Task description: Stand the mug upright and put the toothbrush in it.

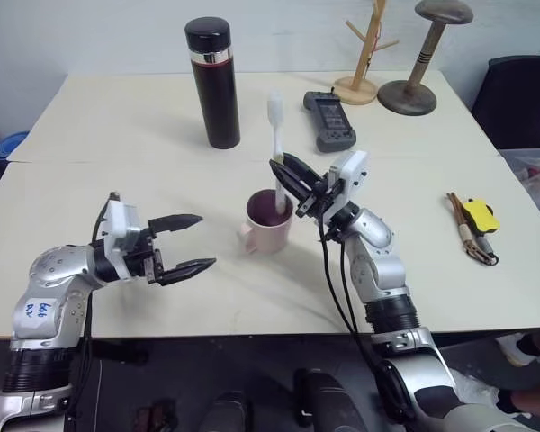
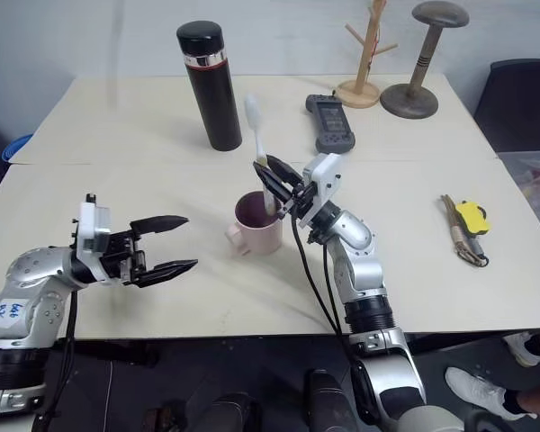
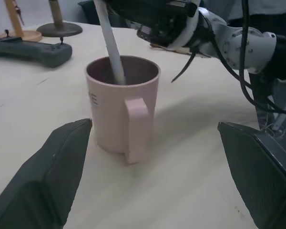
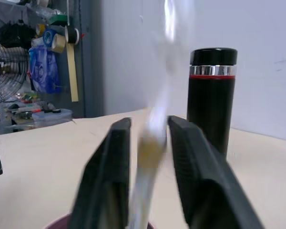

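Left gripper, jaws spread wide, beside upright pink mug; its lettering unreadable. Right gripper grasps toothbrush, handle end inside mug, bristles up.

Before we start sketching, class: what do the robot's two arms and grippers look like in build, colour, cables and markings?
Both arms have silver-grey metallic shells with black ribbed joints. Each ends in a white block carrying two black, tapering fingers: the left gripper and the right gripper. Black cables hang in loops along the right arm. The left arm bears a small white sticker with blue handwriting near the elbow.
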Robot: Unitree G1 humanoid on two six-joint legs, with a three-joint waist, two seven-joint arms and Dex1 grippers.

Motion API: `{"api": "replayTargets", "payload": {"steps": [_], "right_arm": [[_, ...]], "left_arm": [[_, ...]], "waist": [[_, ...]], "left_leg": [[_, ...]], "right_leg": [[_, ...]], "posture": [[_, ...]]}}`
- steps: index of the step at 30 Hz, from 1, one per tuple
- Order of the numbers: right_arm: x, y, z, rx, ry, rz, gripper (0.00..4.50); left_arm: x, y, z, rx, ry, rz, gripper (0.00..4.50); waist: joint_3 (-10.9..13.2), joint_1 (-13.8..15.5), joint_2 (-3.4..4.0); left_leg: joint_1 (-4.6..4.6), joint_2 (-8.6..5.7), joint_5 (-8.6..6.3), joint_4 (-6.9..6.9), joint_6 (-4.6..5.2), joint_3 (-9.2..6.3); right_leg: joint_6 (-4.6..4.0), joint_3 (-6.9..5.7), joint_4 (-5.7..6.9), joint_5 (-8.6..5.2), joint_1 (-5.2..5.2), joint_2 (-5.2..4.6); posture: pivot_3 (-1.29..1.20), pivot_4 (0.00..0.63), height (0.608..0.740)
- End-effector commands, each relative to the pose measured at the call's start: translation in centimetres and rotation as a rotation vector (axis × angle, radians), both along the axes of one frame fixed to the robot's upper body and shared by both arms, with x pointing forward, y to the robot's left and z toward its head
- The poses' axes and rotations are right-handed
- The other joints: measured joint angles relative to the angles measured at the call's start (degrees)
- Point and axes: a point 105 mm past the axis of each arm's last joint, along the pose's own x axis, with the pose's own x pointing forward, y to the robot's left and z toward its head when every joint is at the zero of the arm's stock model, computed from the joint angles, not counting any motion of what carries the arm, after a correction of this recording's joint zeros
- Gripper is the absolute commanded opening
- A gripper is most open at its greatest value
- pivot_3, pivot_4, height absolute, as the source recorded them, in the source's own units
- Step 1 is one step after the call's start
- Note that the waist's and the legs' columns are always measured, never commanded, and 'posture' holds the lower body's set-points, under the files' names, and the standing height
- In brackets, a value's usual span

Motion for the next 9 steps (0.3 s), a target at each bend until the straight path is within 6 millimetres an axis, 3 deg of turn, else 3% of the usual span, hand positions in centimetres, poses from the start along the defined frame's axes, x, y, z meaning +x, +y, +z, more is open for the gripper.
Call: {"api": "replayTargets", "payload": {"steps": [1,4,7,9], "right_arm": [[-0.9,0.0,0.5,-0.073,-0.109,0.003,2.41],[-1.8,-4.9,0.5,-0.184,-0.159,-0.074,3.48],[-3.2,-10.2,-1.2,-0.332,-0.096,-0.13,4.46],[-4.7,-13.7,-3.2,-0.44,-0.031,-0.168,4.46]], "left_arm": [[-0.1,0.7,0.8,0.024,-0.071,0.064,4.5],[0.6,3.1,-1.1,0.173,-0.125,0.245,4.5],[0.2,4.5,-2.0,0.225,-0.154,0.302,4.5],[-0.2,5.2,-2.4,0.224,-0.13,0.319,4.5]], "waist": [[0.0,-0.2,0.0],[0.0,0.3,0.01],[0.0,1.4,0.02],[0.0,1.5,0.0]], "left_leg": [[0.0,0.01,0.0,0.0,0.0,-0.02],[0.0,0.01,0.0,0.01,0.0,-0.04],[-0.03,-0.04,-0.02,-0.03,0.03,-0.03],[-0.04,-0.04,-0.05,-0.04,0.09,-0.01]], "right_leg": [[0.0,-0.01,0.0,0.0,0.0,0.0],[-0.01,-0.02,-0.03,0.0,0.02,-0.01],[0.0,0.01,-0.09,0.0,0.03,-0.06],[-0.01,0.01,-0.14,0.0,0.07,-0.08]], "posture": [[0.0,0.15,0.74],[0.0,0.15,0.74],[0.0,0.15,0.74],[0.0,0.15,0.74]]}}
